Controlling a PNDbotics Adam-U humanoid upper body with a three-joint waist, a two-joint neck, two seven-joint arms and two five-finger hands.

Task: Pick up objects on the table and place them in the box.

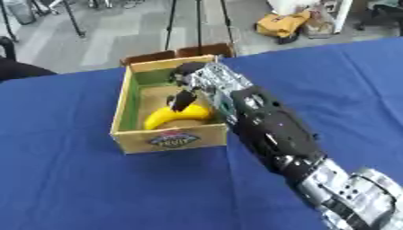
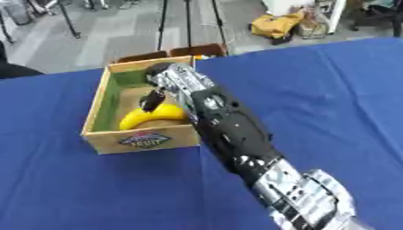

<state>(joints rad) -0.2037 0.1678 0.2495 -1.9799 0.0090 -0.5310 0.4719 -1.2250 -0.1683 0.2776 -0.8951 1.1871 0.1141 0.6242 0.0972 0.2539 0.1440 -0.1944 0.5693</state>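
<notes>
Blue-covered surface point(image 1: 71, 188) is seen across the whole view. Toward the left, a cardboard box point(image 1: 169, 141) is set on it, open at the top, green inner walls, a printed label on the near wall. A yellow banana point(image 1: 175, 115) is lying inside the box, against the near wall, curved side up. The right hand point(image 1: 197, 81) is reached in over the box's right wall, arm coming from the lower right corner. Its fingers point(image 1: 183, 101) are pointed down into the box, and a dark fingertip is seen touching or just above the top of the banana; which of the two cannot be told. The fingers are open, not closed round the banana. The left hand is not seen in either view.
</notes>
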